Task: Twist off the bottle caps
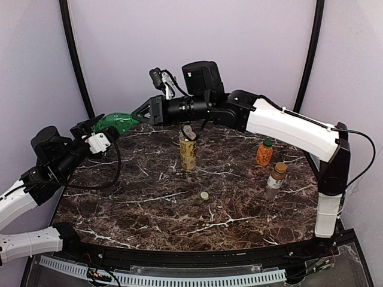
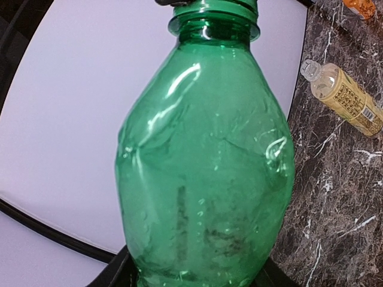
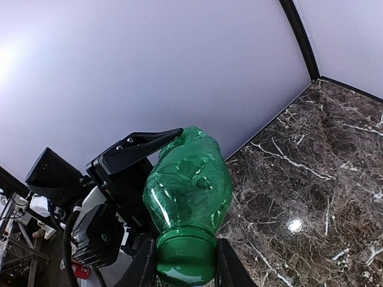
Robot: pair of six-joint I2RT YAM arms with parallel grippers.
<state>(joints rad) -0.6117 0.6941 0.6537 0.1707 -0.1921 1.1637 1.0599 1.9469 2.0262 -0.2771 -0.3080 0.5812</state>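
Two grippers meet above the back left of the dark marble desk [image 1: 149,209]. The left gripper [image 1: 99,124] grasps the dented all-green plastic bottle [image 2: 203,167] by its body, holding it sideways off the surface. The right gripper [image 1: 139,113] is pinched narrowly on its green screw cap [image 3: 185,254]. The tall clear bottle with a yellow label [image 1: 188,152] stands mid-desk. The slim clear white-labelled bottle [image 1: 275,181] and squat orange bottle [image 1: 264,153] stand capped at the right. A small pale loose cap [image 1: 204,195] lies nearer the front.

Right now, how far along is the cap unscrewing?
Done: the tall clear plastic bottle with a yellow label looks open, a loose cap lies nearby. In hand: the left gripper holds the green plastic bottle while the right gripper clamps its green cap. Left: the squat orange bottle and slim clear bottle, both capped.
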